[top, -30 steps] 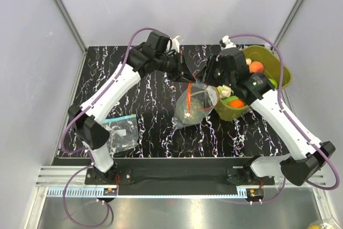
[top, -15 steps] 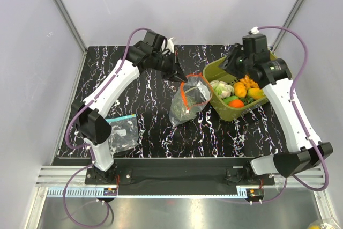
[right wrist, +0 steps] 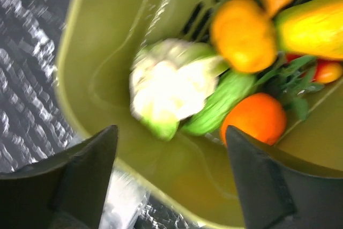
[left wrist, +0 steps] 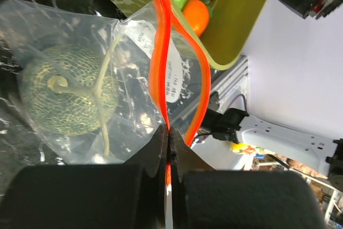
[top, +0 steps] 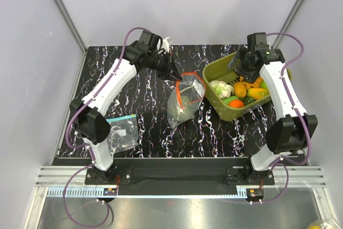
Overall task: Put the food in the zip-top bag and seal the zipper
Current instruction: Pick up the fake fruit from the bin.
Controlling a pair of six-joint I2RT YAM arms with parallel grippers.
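The zip-top bag [top: 184, 103] lies on the black marbled table, its mouth lifted. My left gripper [top: 176, 74] is shut on the red-orange zipper [left wrist: 160, 63] at one side of the open mouth; its tips [left wrist: 169, 132] pinch the strip. A grey-green netted melon [left wrist: 64, 97] rests inside the bag. My right gripper [top: 243, 71] hovers open over the olive tub [top: 213, 70], empty [right wrist: 170, 132]. The tub holds food: a cauliflower [right wrist: 171, 87], an orange [right wrist: 254, 119], a green piece [right wrist: 220, 105] and yellow pieces [top: 256, 93].
A second clear bag with a teal-blue strip [top: 121, 131] lies at the table's front left beside the left arm's base. The tub stands at the right rear, close to the bag's mouth. Grey walls enclose the table.
My right gripper has left the bag's mouth, swung right over the tub and opened wide. The left gripper has shifted slightly down and left, still pinching the zipper.
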